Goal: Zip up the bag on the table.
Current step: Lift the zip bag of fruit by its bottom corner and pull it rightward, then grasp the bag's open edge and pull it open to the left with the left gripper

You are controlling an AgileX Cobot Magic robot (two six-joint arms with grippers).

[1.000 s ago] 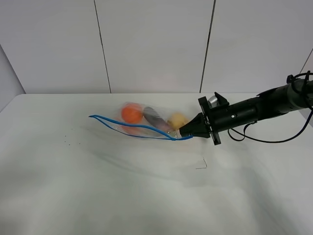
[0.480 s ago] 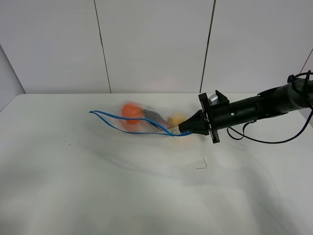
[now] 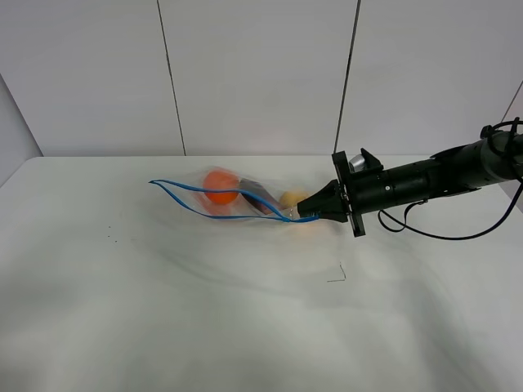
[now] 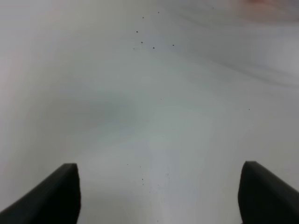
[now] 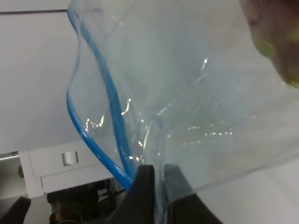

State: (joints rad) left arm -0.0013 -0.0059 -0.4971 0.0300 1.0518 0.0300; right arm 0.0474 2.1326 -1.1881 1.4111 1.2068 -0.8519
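Right fingers [image 3: 315, 211]: pressed together on the right-hand corner of the bag [image 3: 237, 200], pinching the clear film just where the blue strips end. The right wrist view shows the dark fingers [image 5: 144, 185] clamped on the plastic, with the zipper strip running right up to them.
Left fingers [image 4: 57, 198]: spread wide, holding nothing. They show only in the left wrist view, and only bare tabletop lies between them.
Right arm [image 3: 425, 181]: black, reaching in from the right edge of the frame toward the centre, nearly level.
Bag: just above the middle of the frame, stretching left from the pinched corner. It is clear, floppy and a little blurred. I cannot tell whether its left end touches the tabletop.
Zipper strip [image 3: 194, 203]: thin and blue. Its two halves stand apart at the left end and come together at the pinched corner, so the mouth is open.
Contents: an orange ball [image 3: 220, 186] sits to the left. A dark purple piece [image 3: 257, 197] is in the middle. A yellow piece [image 3: 292, 198] lies nearest the fingers.
Tabletop [image 3: 204, 318]: white and matte, filling the lower half of the frame.
Small thin mark [image 3: 337, 274]: on the tabletop below the right fingers, well apart from the bag.
Dark specks [image 3: 110, 238]: at the left of the frame. They also show in the left wrist view [image 4: 145, 43].
Cable [image 3: 445, 234]: black, looping under the arm at the right.
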